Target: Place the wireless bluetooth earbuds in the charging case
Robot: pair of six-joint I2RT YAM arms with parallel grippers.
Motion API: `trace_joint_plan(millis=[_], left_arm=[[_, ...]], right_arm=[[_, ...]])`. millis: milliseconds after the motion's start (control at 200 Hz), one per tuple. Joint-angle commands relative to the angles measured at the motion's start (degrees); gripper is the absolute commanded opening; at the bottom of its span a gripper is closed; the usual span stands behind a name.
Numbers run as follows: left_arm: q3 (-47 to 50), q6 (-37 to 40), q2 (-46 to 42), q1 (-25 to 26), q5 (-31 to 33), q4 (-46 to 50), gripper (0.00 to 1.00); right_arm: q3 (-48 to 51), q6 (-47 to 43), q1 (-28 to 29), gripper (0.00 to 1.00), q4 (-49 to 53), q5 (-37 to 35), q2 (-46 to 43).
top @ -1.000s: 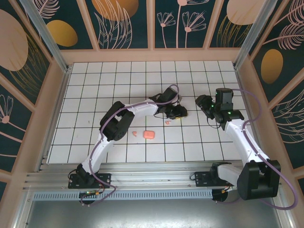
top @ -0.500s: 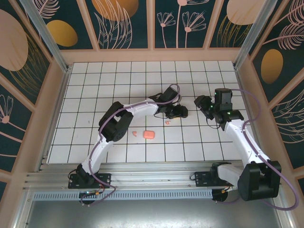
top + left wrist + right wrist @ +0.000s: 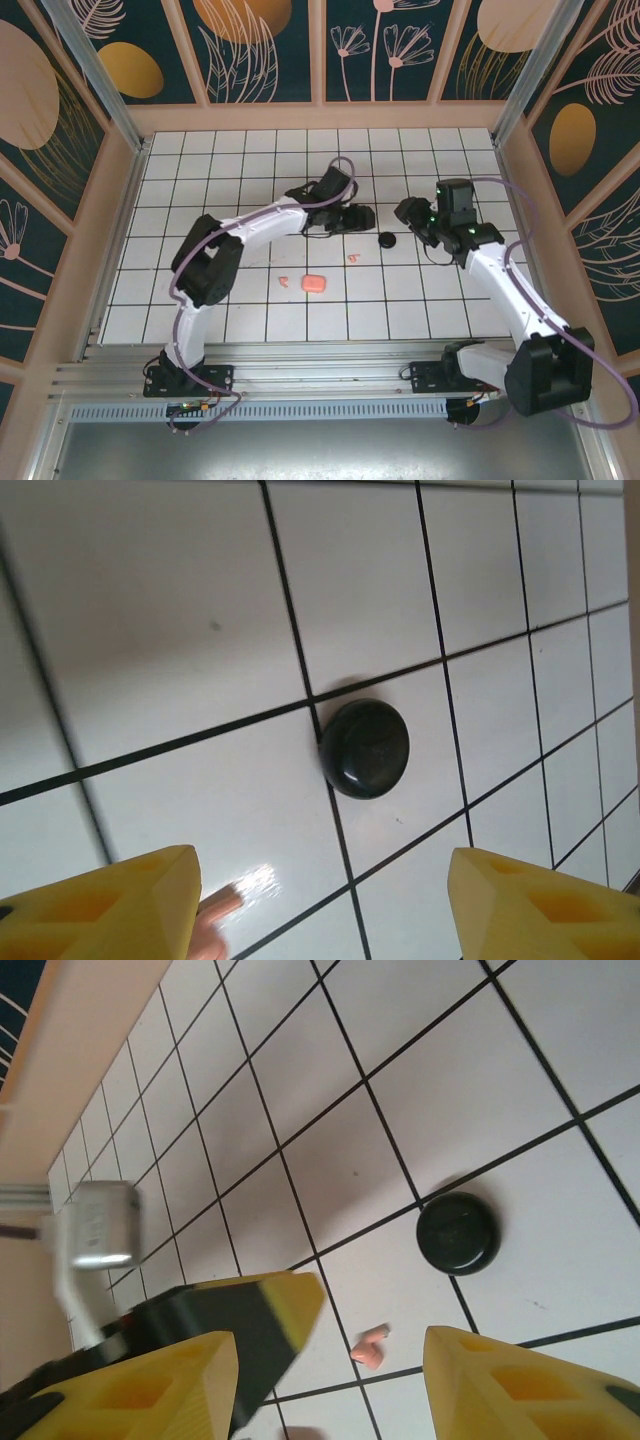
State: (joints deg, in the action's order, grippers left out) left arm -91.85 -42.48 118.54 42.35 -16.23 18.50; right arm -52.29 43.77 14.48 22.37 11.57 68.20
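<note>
The wireless bluetooth earbuds [image 3: 352,257] are lying loose on the white tiled table [image 3: 200,170]. One pink bud is resting near the middle, just near and left of the black round case [image 3: 386,239]. A second pink bud [image 3: 284,280] is sitting just left of the pink charging case [image 3: 314,284], nearer the arm bases. Both cases are looking closed.

The left arm is stretching from its near-left base in a long bend toward the table's middle, with its wrist lying low. The left gripper [image 3: 360,216] is pointing right at the black case, apart from it. In the left wrist view its yellow fingertips [image 3: 100,900] are standing wide apart, holding nothing. The black case [image 3: 364,748] is lying beyond the gap, and a pink bud [image 3: 215,910] is peeking out beside one fingertip.

The right arm is leaning from its near-right base toward the far left, and the right gripper [image 3: 403,211] is hovering just far and right of the black case. In the right wrist view its fingers [image 3: 130,1385] are also spread and empty, framing the black case [image 3: 458,1232] and a pink bud [image 3: 369,1345].
</note>
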Motion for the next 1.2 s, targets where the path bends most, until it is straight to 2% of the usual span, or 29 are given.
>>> trace_joint_plan(millis=[0,325,415,490,736,901,966,1086,1196], left_arm=[[4.04,2.27,-6.12,-2.33,2.80,1.83,0.66],[15.96,5.03,-18.66,-6.91,6.83,3.77,0.67],[17.68,5.63,-22.30,-8.80,4.57,5.99,0.68],[19.39,6.76,-25.69,-9.15,7.16,9.35,0.68],[30.82,5.08,-38.46,-9.75,8.61,11.30,0.70],[35.70,4.71,-46.96,-10.55,12.21,13.78,0.71],[39.19,4.37,-50.07,-12.39,11.28,13.21,0.71],[41.09,5.70,-51.07,-15.60,8.99,14.49,0.69],[41.07,7.41,-49.13,-16.66,9.80,16.88,0.67]], right_arm=[[-3.64,-0.13,3.42,0.52,0.79,-3.06,2.61],[-7.14,2.42,9.10,0.52,-0.53,-5.48,8.08],[-10.50,3.40,11.72,0.52,2.76,-7.65,9.21],[-12.37,5.63,13.89,0.52,5.84,-9.92,9.19],[-6.83,11.29,21.95,0.53,-0.59,-10.60,7.03],[-7.35,12.24,26.85,0.53,0.31,-11.08,8.07],[-8.62,11.97,28.82,0.53,1.45,-12.07,8.58],[-10.28,13.00,32.41,0.53,2.64,-15.21,9.15],[-10.05,14.20,33.67,0.53,1.56,-15.73,9.73]])
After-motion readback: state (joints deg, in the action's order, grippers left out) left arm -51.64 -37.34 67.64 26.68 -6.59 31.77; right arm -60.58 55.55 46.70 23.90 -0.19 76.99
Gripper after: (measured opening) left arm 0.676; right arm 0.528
